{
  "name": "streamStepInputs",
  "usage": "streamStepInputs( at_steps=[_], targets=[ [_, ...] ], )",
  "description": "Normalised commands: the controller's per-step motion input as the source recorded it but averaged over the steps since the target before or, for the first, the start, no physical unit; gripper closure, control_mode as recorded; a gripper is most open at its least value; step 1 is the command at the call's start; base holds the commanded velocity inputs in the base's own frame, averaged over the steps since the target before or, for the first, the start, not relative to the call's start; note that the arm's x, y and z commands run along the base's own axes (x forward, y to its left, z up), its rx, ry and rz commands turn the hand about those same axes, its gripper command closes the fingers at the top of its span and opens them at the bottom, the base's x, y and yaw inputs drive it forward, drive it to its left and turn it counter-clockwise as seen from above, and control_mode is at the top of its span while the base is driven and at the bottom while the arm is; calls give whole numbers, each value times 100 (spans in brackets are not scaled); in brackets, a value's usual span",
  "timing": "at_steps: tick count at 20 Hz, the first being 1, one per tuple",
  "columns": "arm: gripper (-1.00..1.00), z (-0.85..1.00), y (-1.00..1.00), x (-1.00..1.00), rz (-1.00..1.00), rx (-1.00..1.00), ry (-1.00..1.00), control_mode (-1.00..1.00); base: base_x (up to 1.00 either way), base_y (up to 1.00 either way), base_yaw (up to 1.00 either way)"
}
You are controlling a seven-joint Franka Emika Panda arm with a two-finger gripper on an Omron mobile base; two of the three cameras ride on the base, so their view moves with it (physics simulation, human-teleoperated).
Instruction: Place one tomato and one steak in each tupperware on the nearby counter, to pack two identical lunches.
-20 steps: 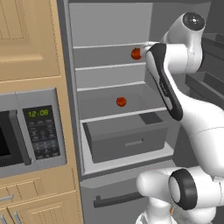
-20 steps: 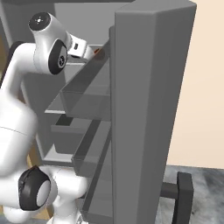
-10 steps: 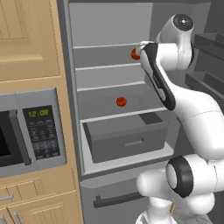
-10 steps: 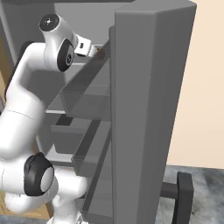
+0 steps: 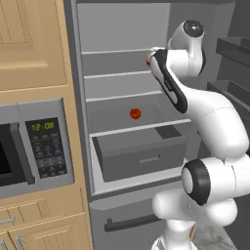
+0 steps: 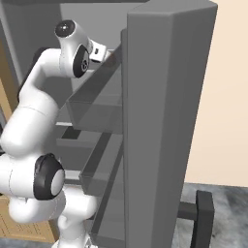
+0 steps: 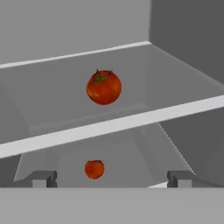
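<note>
1. In the hand view we see the gripper (image 7: 112, 178) with its jaws spread wide and nothing between them; only the two dark finger tips (image 7: 43, 178) show, at the bottom left and bottom right of the frame.
2. One tomato (image 7: 103, 87) sits above the centre of the hand view on a glass fridge shelf (image 7: 131, 122), whose white front edge runs across the middle of the frame. It lies ahead of the finger tips and apart from them.
3. A second tomato (image 7: 94, 169) shows low in the hand view, seen through the glass on the shelf below.
4. In the left base view the upper tomato (image 5: 148, 61) is mostly hidden behind the arm in the upper middle; only a red sliver shows. The lower tomato (image 5: 135, 114) lies in plain sight at the centre, above a grey drawer (image 5: 141, 154) that is pushed in.
5. In the right base view the open fridge door (image 6: 164, 121) blocks most of the interior, so we cannot make out either tomato there.
6. A microwave (image 5: 29, 146) is cut off at the left edge of the left base view.
</note>
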Motion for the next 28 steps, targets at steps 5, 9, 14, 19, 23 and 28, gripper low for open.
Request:
streamStepInputs(
  at_steps=[5,9,14,19,23,28],
  targets=[
    [-100,-10,0,52,0,0,0,-100,0,0,0],
    [-100,-7,0,50,0,0,0,-100,0,0,0],
    [-100,-5,0,51,0,0,0,-100,0,0,0],
    [-100,-4,0,48,0,0,1,-100,0,0,0],
    [-100,-7,0,47,0,0,0,-100,0,0,0],
    [-100,-10,-1,43,0,0,1,-100,0,0,0]
  ],
)
